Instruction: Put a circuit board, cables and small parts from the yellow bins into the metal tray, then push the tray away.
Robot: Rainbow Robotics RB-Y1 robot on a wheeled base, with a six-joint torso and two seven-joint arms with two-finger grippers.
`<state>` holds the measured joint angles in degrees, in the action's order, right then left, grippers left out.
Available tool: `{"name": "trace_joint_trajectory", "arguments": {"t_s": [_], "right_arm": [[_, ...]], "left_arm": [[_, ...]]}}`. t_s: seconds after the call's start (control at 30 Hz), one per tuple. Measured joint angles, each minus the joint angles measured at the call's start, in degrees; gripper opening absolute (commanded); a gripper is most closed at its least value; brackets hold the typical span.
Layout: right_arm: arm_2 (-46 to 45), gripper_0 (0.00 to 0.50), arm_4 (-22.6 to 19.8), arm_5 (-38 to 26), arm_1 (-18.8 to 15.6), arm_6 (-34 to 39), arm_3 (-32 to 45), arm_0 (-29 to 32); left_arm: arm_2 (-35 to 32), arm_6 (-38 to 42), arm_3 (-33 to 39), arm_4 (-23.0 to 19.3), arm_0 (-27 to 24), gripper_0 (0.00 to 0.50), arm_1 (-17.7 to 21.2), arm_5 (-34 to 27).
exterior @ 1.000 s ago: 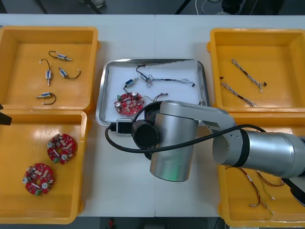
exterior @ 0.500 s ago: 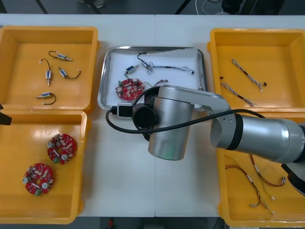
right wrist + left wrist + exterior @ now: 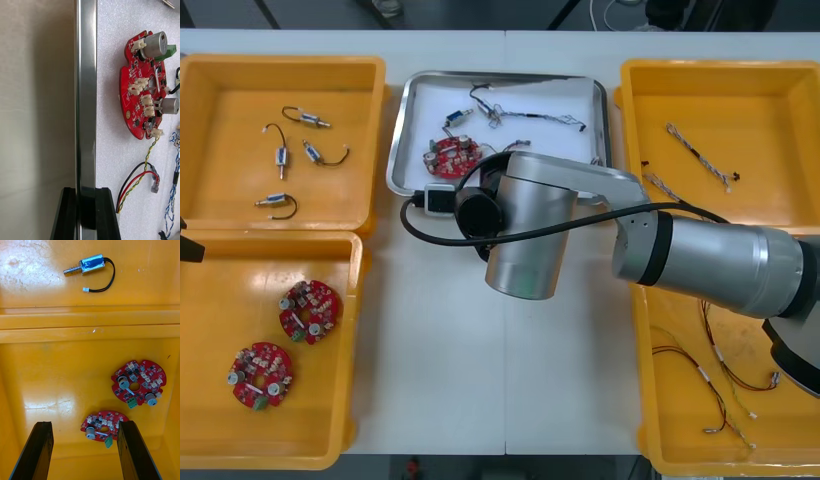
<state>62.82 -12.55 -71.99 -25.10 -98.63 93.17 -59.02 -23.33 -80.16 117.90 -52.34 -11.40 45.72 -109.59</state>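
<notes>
The metal tray (image 3: pixel 396 150), white inside, lies between the far bins. It holds a round red circuit board (image 3: pixel 448 156), thin cables (image 3: pixel 525 115) and a small metal part (image 3: pixel 452 118). My right arm (image 3: pixel 525 235) reaches over the tray's near edge. In the right wrist view my right gripper (image 3: pixel 87 213) is shut on the tray's shiny rim (image 3: pixel 85 93), one finger on each side. Just inside the rim lie the board (image 3: pixel 144 86), a red and yellow cable (image 3: pixel 138 180) and a blue and white cable (image 3: pixel 173 187). My left gripper (image 3: pixel 84 450) hangs open over two boards (image 3: pixel 138 382) in the near left bin.
The far left yellow bin (image 3: pixel 280 62) holds several small metal parts (image 3: pixel 280 155). Two boards (image 3: pixel 310 308) lie in the near left bin (image 3: pixel 352 330). Cables lie in the far right bin (image 3: pixel 720 68) and the near right bin (image 3: pixel 650 400).
The tray has slid toward the table's far edge with its contents, and my right arm has moved with it. The left arm has stayed put.
</notes>
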Motion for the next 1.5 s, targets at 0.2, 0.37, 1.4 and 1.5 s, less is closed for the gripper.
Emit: {"name": "trace_joint_trajectory", "arguments": {"t_s": [0.2, 0.37, 1.4, 1.5], "right_arm": [[0.0, 0.0, 2.0, 3.8, 0.8, 0.0, -3.6, -0.3], [0.0, 0.0, 3.1, 6.9, 0.8, -0.8, -6.3, -0.5], [0.0, 0.254, 8.3, 12.4, 5.8, -1.6, -17.7, -1.3], [0.0, 0.5, 8.3, 12.4, 5.9, -1.6, -18.0, -1.3]], "left_arm": [[0.0, 0.0, 0.0, 0.0, 0.0, 0.5, 0.0, 0.0], [0.0, 0.0, 0.0, 0.0, 0.0, 0.5, 0.0, 0.0], [0.0, 0.0, 0.0, 0.0, 0.0, 0.5, 0.0, 0.0], [0.0, 0.0, 0.0, 0.0, 0.0, 0.5, 0.0, 0.0]]}}
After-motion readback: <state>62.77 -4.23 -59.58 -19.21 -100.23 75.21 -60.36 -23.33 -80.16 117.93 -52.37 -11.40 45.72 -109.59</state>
